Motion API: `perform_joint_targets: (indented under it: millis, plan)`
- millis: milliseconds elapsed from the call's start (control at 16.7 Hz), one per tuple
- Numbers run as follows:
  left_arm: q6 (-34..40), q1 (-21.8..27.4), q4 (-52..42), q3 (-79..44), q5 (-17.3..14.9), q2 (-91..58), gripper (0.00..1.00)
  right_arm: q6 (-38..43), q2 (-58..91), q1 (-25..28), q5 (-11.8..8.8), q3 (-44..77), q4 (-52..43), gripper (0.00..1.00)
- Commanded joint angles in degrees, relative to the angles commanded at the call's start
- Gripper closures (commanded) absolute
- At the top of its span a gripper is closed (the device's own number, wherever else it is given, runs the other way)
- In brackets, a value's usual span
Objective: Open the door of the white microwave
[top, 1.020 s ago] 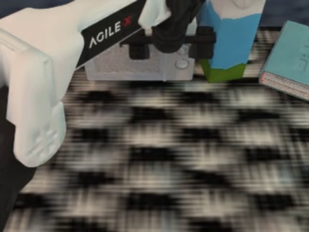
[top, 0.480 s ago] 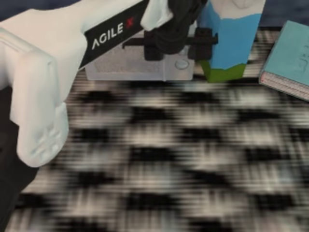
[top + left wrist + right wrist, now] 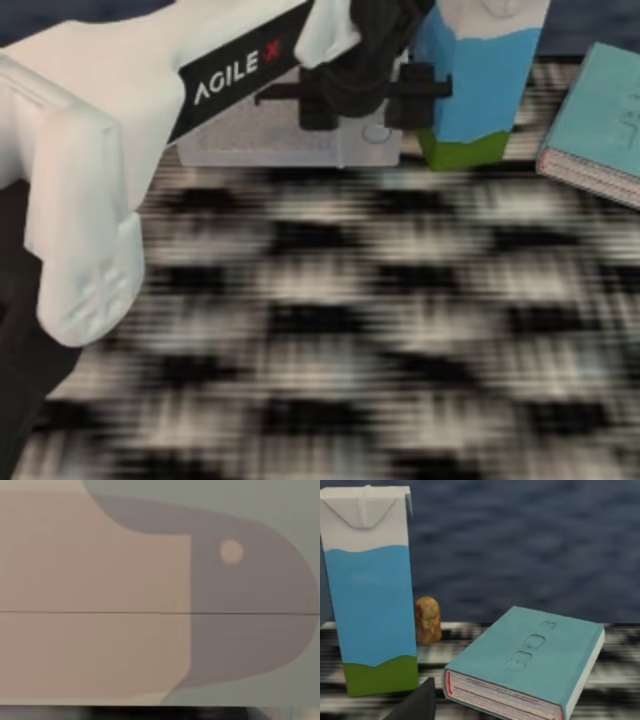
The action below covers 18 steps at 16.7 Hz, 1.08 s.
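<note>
Readable text: one brand mark.
"AGILE X" in white letters, the X red, on a black strip along the left arm; raised marks on the teal book's cover unreadable.

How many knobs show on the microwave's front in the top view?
1: a round knob on the white microwave, right of the door. The left tool above may hide another.

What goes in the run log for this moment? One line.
left end effector: at microwave front, over door | door: closed | right arm: out of top view
</note>
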<state>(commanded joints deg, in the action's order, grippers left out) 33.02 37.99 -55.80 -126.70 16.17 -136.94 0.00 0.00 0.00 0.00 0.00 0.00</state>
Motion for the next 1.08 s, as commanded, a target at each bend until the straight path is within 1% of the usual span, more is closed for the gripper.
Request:
perform_joint_targets:
  millis: [420,1080]
  plan:
    - [1.3,0.0,3.8,9.6,2.0,6.6,1.00,0.0,0.0,0.0,0.0,0.0,0.0,0.00]
    - [1.3,0.0,3.9,9.8,2.0,6.7,1.00,0.0,0.0,0.0,0.0,0.0,0.0,0.00]
